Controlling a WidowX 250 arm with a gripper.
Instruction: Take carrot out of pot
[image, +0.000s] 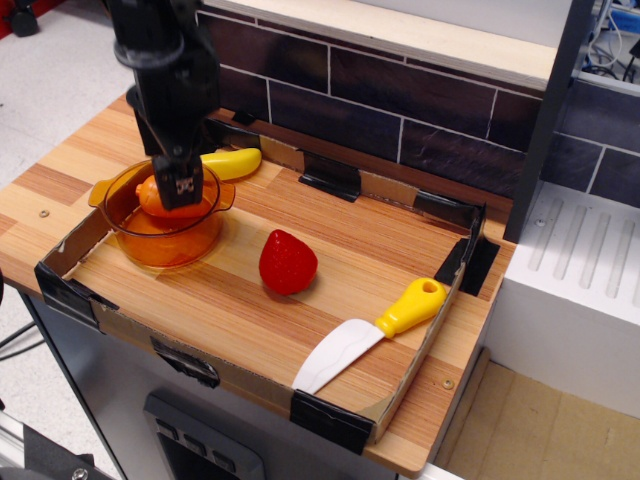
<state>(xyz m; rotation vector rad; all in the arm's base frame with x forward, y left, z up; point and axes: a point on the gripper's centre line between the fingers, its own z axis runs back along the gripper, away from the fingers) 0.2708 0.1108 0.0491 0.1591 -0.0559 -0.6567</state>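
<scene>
The carrot (160, 195) lies across the inside of the pot (165, 240), which stands at the left end of the surface (330, 260), inside a low cardboard rim. The black gripper (180, 195) reaches down into the pot and covers the middle of the carrot; whether it is released or clenched on the carrot cannot be told, since its body hides the fingertips.

The main risk, as I judge it, is a poor hold. The carrot looks smooth and tapered, so a closing gripper could squeeze it sideways and leave it against the pot's wall. The pot looks light, so a finger catching its rim could tip it or drag it along on the lift. A yellow toy (232, 163) lies just behind the pot and could be nudged. The strawberry (288, 262) and knife (375, 330), to the right of the pot, sit out of the way.
</scene>
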